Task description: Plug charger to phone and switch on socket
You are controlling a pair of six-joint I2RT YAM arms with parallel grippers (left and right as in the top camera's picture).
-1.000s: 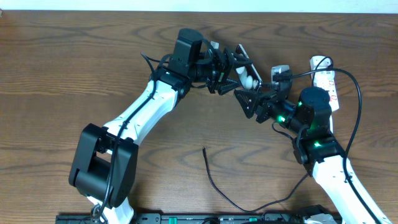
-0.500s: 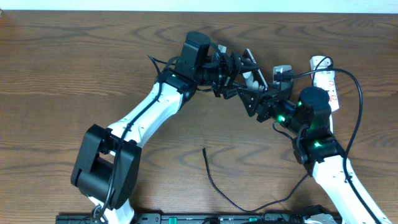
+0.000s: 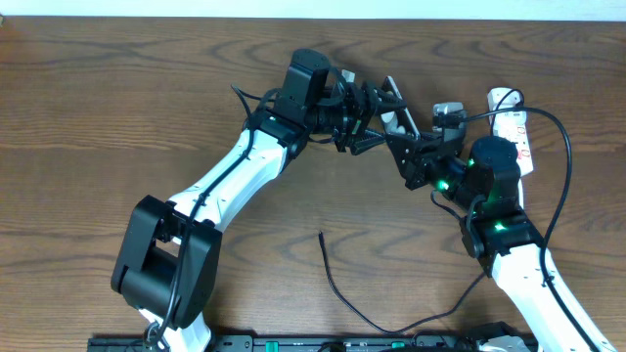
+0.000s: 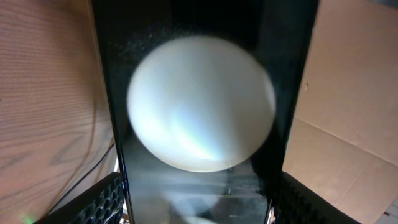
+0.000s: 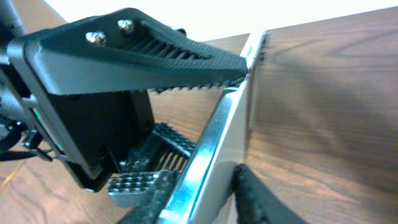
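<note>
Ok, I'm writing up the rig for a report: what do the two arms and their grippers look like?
The left arm and right arm have white links and black joint housings; green lights glow on the right one. Thin black cables run along them. The left gripper and right gripper are black, with wedge-shaped fingers bearing serrated pads.

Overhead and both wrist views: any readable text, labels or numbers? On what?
No text can be read in any view.
Red markings on the socket: too small to read.
phone: only a blurred white round spot shows, no lettering visible.
</note>
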